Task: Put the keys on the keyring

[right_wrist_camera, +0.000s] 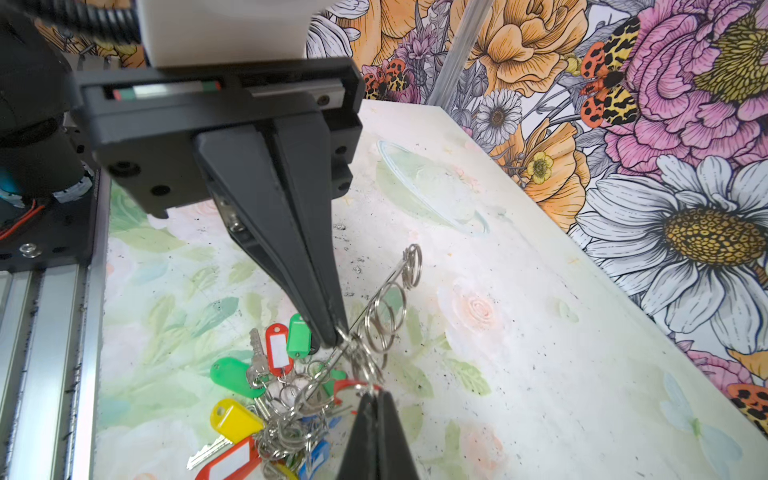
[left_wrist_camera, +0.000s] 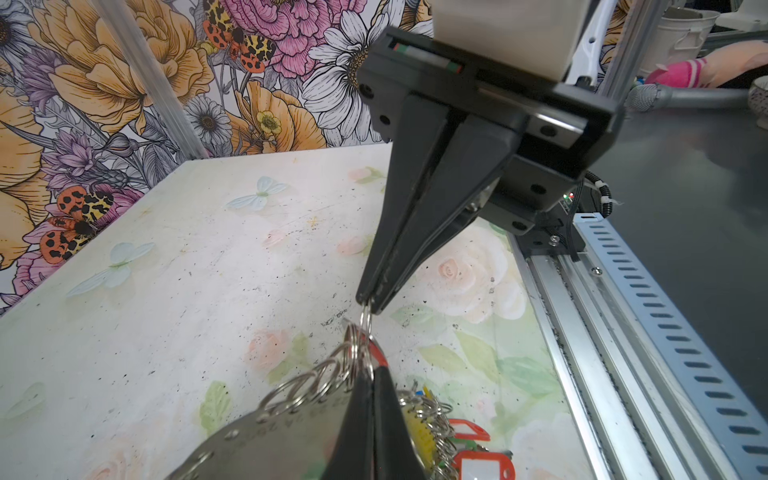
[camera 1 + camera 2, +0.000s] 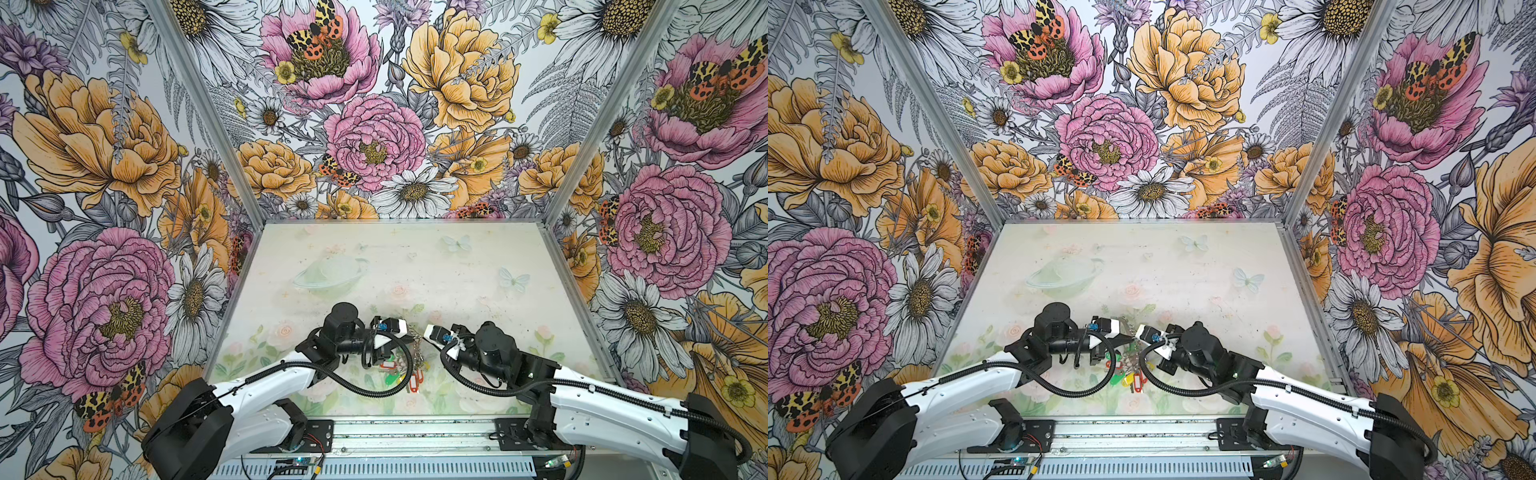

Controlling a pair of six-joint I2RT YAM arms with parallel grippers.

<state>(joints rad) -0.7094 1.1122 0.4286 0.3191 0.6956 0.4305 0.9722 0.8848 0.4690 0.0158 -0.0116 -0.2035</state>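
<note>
above the floral tabletop [image 3: 415, 270], keyring [image 2: 291, 432] clamped in left pincer [image 1: 334, 338], right pincer [image 2: 368, 301] closed on its split ring [image 2: 365, 316]

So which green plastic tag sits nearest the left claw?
The green plastic tag partly hidden behind the left claw; the fully visible green tag lies farther off.

One keyring [image 2: 257, 449] plate. Three red tags [image 1: 278, 349] in sight, at least two green tags [image 1: 232, 376], two yellow tags [image 1: 235, 419], one blue tag [image 1: 316, 455], two silver keys [image 1: 257, 357]. Too many tangled split rings [image 1: 384, 320] to count.
</note>
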